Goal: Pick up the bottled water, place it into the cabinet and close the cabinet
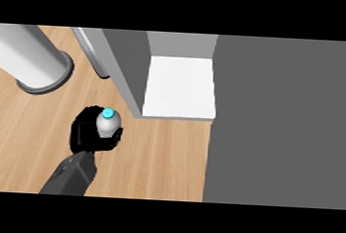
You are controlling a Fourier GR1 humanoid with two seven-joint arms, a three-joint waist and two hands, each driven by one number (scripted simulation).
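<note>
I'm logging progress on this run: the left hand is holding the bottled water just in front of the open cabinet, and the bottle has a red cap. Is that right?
Not quite: the cap is light blue, not red. The rest stands. In the head view the left hand is curled round the bottled water, just in front of the open cabinet with its white shelf.

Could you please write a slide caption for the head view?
Left hand holds the water bottle above the wooden counter, near the open cabinet.

Bottled water (107, 123) — grey, cyan cap — upright above the counter; cabinet (179, 84) open beside it.
</note>
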